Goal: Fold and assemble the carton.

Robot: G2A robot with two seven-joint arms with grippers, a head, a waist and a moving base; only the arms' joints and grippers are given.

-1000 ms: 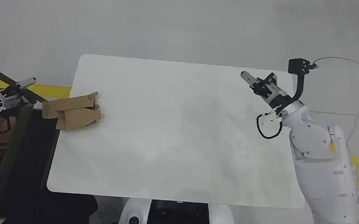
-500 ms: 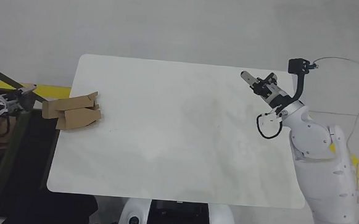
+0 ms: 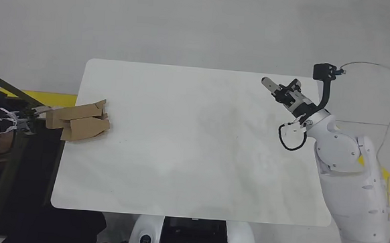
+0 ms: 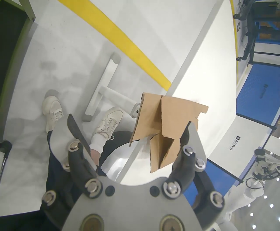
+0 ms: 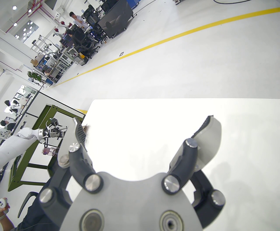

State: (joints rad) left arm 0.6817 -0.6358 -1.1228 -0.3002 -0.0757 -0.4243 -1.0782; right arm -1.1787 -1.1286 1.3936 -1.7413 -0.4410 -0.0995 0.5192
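Carton (image 4: 172, 113) lies just beyond wide-open, empty left claw (image 4: 130, 119).

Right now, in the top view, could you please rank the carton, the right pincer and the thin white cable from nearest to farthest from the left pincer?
1. carton, on the table edge beside the left pincer.
2. right pincer, over the table's opposite side.
3. thin white cable, past it, off the table.

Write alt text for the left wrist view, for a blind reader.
The left gripper, fingers spread open, points at a partly folded brown cardboard carton that overhangs the edge of the white table. Pale grey floor with a yellow stripe lies beyond.
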